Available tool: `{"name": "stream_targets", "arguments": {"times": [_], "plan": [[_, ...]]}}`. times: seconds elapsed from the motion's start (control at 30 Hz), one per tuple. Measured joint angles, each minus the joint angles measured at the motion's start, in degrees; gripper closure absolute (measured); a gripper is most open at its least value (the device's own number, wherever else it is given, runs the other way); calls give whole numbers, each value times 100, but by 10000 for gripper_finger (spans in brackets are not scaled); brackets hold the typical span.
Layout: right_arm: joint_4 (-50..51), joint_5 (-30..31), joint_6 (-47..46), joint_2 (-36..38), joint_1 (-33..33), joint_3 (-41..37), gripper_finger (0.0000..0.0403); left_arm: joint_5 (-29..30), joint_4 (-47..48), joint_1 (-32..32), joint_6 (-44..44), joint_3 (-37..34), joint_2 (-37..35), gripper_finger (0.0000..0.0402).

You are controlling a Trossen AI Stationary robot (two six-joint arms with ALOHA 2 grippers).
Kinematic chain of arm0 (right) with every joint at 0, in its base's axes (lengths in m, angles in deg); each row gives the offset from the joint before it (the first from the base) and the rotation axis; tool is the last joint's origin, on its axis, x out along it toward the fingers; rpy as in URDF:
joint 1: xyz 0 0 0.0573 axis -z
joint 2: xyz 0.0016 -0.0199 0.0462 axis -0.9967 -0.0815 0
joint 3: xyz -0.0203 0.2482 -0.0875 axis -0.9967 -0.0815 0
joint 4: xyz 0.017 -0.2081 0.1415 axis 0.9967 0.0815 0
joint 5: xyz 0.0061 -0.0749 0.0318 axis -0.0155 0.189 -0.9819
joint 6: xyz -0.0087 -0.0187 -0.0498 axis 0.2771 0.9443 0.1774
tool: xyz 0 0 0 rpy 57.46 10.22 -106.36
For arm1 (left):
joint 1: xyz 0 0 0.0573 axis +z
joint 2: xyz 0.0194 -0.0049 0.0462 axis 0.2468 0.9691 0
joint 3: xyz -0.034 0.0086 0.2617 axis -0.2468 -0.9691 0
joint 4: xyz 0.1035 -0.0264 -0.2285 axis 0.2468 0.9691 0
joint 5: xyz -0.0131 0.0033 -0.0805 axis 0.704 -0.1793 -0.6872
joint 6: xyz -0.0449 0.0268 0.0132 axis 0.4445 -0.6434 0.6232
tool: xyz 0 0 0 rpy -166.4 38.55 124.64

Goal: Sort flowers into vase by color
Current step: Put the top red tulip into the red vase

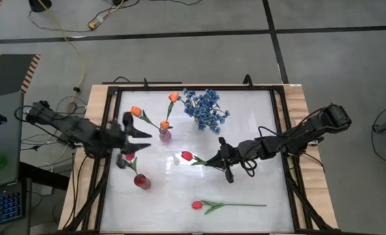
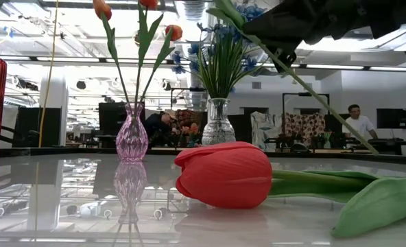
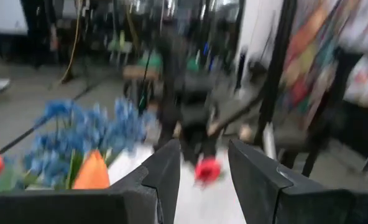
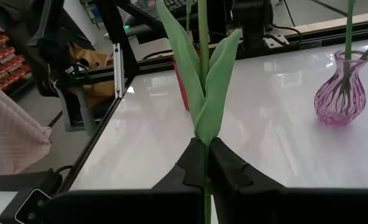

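Note:
My right gripper (image 1: 222,161) is shut on a red tulip whose bud (image 1: 186,156) points toward the table's left. My left gripper (image 1: 141,136) hovers open beside the pink vase (image 1: 165,135), which holds orange tulips (image 1: 173,97); nothing is between its fingers (image 3: 202,168). A clear vase (image 2: 218,123) holds the blue sprigs (image 1: 206,109). A red vase (image 1: 141,181) stands near the left. A second red tulip (image 1: 197,205) lies flat on the table near its front edge, stem toward the right. My right gripper pinches the tulip's green stem (image 4: 204,142) between its two fingers, just below where the leaves (image 4: 199,74) branch off. The fingers come from the table's right, nearly level. The stem slants, bud end raised and bare end (image 2: 367,144) sloping down; I cannot tell whether that end touches the table.
The three vases stand across the table's far and left half. A black frame (image 1: 281,130) borders the white tabletop. The lying tulip (image 2: 223,175) fills the front middle. Free room lies at the table's right and middle.

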Motion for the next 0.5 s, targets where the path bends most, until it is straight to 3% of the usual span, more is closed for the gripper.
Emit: {"name": "stream_targets", "arguments": {"times": [0.1,0.3,0.5], "plan": [[-53,-4,0,-45,20,5,369,-132,-320,43,-8,-168,-454,278],[-331,-4,3,-60,61,5,369,137,271,46,-142,-209,-1009,278],[-906,-4,71,-60,61,9,369,301,-247,46,-110,-1147,-1453,278]]}}
